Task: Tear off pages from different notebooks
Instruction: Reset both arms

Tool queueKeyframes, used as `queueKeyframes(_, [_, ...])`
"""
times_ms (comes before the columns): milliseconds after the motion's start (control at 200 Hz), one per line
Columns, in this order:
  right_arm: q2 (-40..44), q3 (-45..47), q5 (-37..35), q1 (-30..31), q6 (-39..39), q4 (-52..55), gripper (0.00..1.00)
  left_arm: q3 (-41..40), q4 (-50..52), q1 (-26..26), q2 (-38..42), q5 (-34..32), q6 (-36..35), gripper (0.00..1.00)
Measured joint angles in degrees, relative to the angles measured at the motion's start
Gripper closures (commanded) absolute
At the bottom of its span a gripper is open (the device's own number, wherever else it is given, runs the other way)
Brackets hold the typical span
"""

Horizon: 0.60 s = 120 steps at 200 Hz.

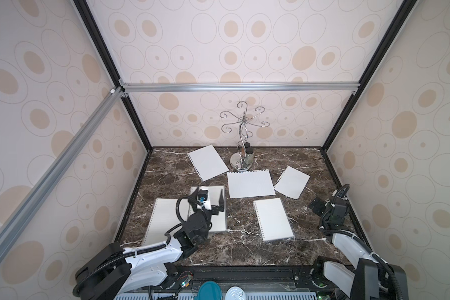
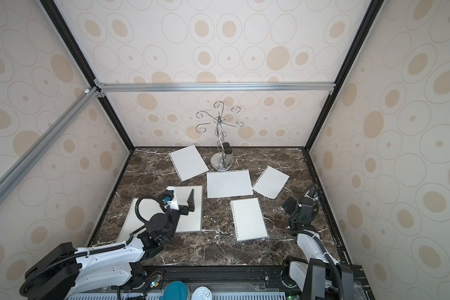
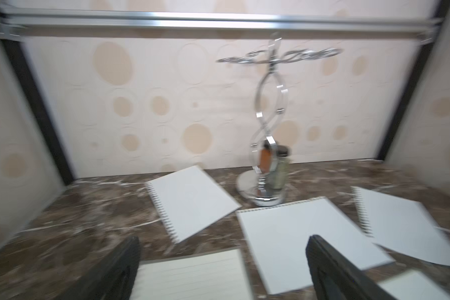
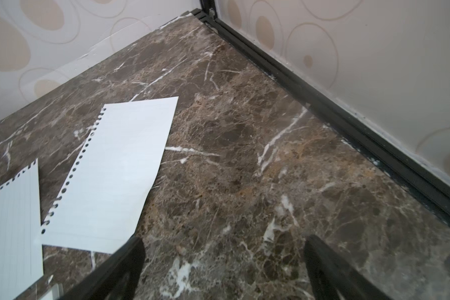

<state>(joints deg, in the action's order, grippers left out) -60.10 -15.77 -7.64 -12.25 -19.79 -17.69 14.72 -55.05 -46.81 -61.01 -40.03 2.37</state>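
Note:
Three loose pages lie at the back of the marble table in both top views: one tilted at the back left (image 1: 207, 162), one in the middle (image 1: 250, 184), one to the right (image 1: 292, 181). A notebook with a grey cover (image 1: 217, 220) lies near the left, and a lined white pad (image 1: 164, 220) with holes along its left edge lies beside it. Another notebook (image 1: 273, 219) lies at centre right. My left gripper (image 1: 209, 197) hovers open over the grey-covered notebook (image 3: 192, 278), holding nothing. My right gripper (image 1: 317, 205) is open over bare marble, close to the right page (image 4: 109, 176).
A chrome hook stand (image 1: 242, 145) with small jars at its base stands at the back middle, next to the pages. Patterned walls and a black frame rail (image 4: 322, 104) close the table in. A teal lid (image 1: 209, 291) sits beyond the front edge.

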Motion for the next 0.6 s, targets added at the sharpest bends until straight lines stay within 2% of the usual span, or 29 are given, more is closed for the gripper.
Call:
queueKeyframes(80, [-1.4, 2.6, 1.2, 1.3, 2.4, -6.4, 0.01, -3.7, -2.5, 9.8, 3.5, -1.8, -1.4, 0.01])
queueKeyframes(175, [-5.3, 2.4, 1.7, 4.0, 4.8, -11.1, 0.01, -9.3, -7.7, 16.1, 4.3, -3.3, -3.8, 0.00])
queueKeyframes(235, [-8.1, 1.4, 1.9, 6.3, 6.6, -13.6, 0.02, -11.4, -8.6, 19.5, 2.6, -3.3, -4.8, 0.00])
queueKeyframes(325, [-11.6, 0.2, 2.2, 9.7, 9.7, -18.3, 0.01, -13.0, -12.1, 25.6, -4.0, -2.7, -5.2, 0.00])
queueKeyframes(430, [-16.0, 0.7, 2.9, 12.4, 13.4, -27.4, 0.00, -13.4, -17.9, 29.3, -11.7, -3.5, -6.2, 0.00])
queueKeyframes(530, [-25.2, 0.9, 4.1, 12.9, 15.9, -37.2, 0.00, -12.2, -22.8, 31.1, -17.3, -3.0, -7.1, 0.00])
queueKeyframes(600, [-28.8, 0.7, 4.9, 12.9, 17.0, -37.9, 0.00, -9.5, -23.8, 32.0, -20.7, -2.9, -7.7, 0.00])
